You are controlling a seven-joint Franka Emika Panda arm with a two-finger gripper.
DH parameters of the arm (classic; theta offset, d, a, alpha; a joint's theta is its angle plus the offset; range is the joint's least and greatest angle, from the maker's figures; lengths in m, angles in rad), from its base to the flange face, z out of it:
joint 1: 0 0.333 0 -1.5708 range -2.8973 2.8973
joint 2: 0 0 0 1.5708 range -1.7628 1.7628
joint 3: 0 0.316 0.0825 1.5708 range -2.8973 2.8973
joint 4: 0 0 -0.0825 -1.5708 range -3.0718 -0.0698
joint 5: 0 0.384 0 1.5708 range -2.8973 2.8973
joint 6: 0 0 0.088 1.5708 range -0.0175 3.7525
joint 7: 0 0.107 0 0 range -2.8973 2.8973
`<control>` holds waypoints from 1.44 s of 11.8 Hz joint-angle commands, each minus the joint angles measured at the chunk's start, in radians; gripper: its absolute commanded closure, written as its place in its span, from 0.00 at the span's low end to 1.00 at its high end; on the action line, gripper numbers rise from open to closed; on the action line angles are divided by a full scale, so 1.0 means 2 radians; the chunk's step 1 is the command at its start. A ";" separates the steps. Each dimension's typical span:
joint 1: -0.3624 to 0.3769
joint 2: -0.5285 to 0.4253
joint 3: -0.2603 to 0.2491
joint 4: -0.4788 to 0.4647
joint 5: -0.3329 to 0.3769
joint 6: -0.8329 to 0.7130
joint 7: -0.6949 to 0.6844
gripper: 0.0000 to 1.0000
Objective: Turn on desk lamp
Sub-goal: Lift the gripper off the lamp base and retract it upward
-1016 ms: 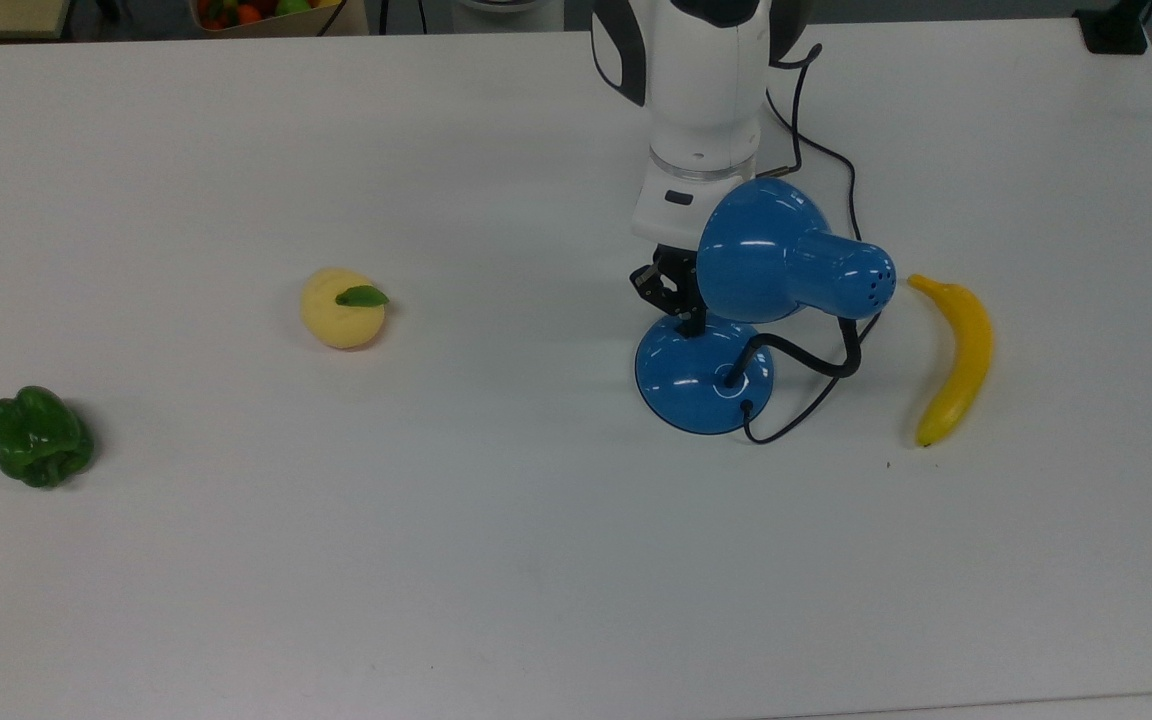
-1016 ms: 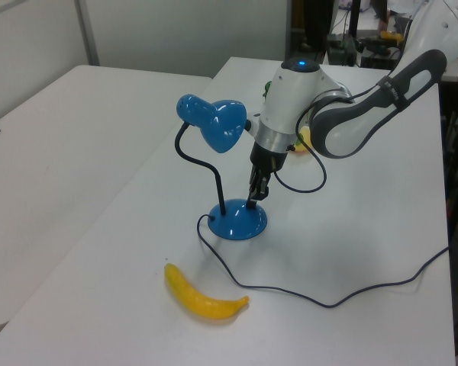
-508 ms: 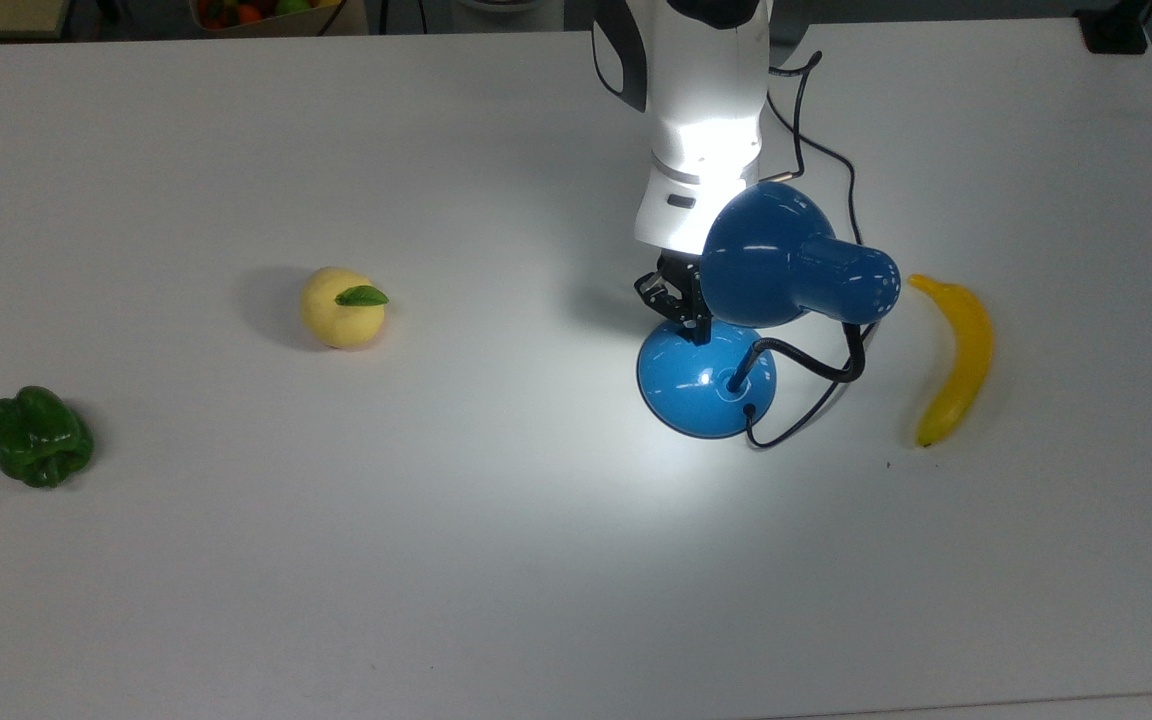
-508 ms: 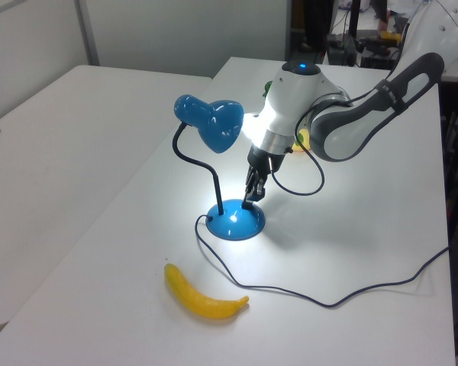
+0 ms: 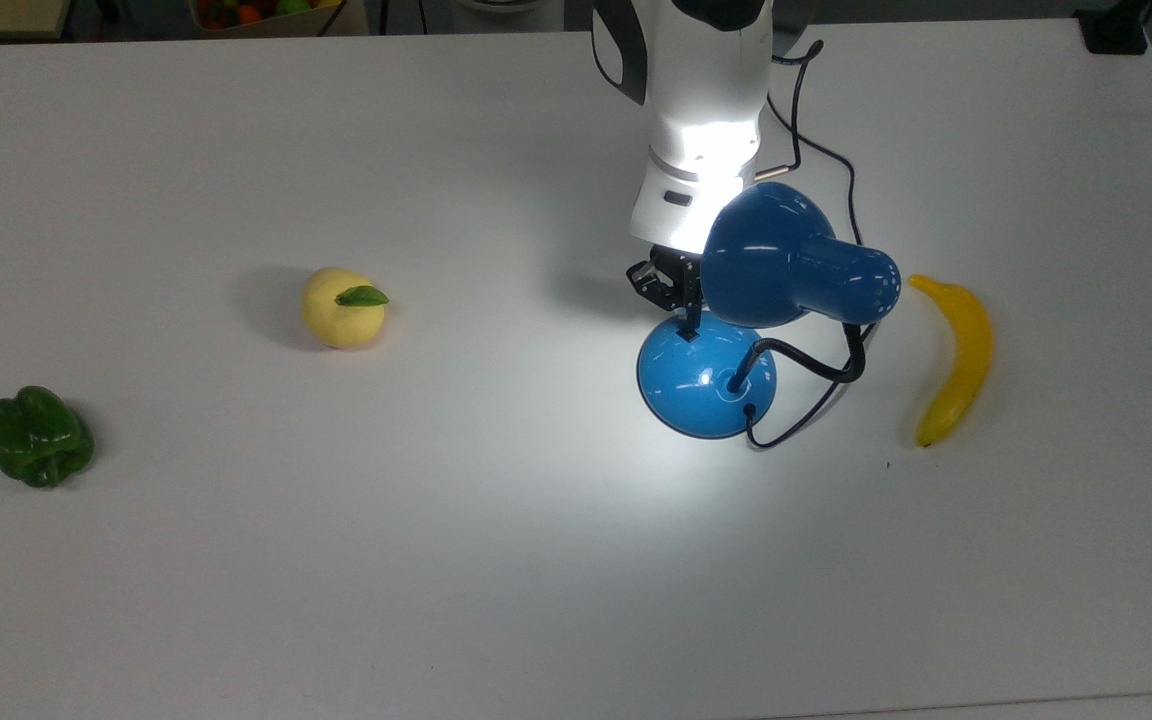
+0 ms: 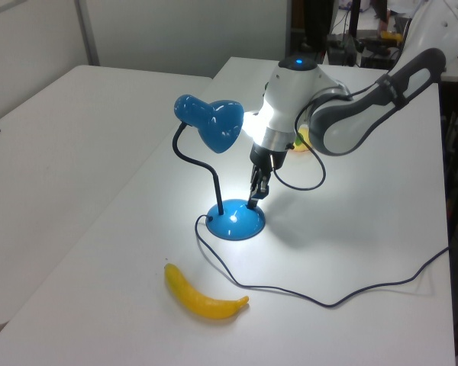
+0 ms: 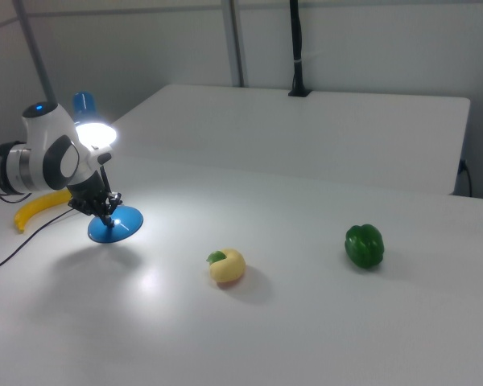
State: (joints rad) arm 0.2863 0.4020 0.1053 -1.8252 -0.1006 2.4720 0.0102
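The desk lamp stands lit: its blue shade (image 5: 786,255) throws a bright patch onto the white table around its round blue base (image 5: 701,385). In the left view the shade (image 6: 214,126) hangs on a black gooseneck over the base (image 6: 237,223). My gripper (image 5: 690,318) points straight down, fingers shut with nothing held, just above the base's far edge, where a small black switch (image 5: 686,337) shows. The gripper (image 6: 255,200) also hovers over the base rim in the left view, and beside the glowing shade (image 7: 95,134) in the right view.
A banana (image 5: 956,358) lies just past the lamp on the top view's right. A yellow fruit with a green leaf (image 5: 342,307) and a green pepper (image 5: 39,436) lie toward the top view's left. The lamp's black cord (image 5: 826,150) runs back past the arm.
The lamp was dark one second ago and has been lit since half a second ago. My gripper has stayed just above the base, by the switch.
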 commanded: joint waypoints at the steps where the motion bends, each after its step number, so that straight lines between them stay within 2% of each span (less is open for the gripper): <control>1: -0.017 -0.054 -0.002 -0.004 -0.006 -0.129 0.012 1.00; 6: -0.065 -0.105 -0.009 -0.002 -0.021 -0.248 0.047 1.00; 10: -0.123 -0.183 -0.021 0.008 -0.013 -0.325 0.052 1.00; 13: -0.138 -0.193 -0.023 0.067 0.006 -0.398 0.048 1.00; 17: -0.151 -0.193 -0.026 0.106 0.028 -0.431 0.045 1.00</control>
State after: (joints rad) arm -0.0041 0.0115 0.0617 -1.6713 -0.0801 1.6687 0.0865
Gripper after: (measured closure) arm 0.991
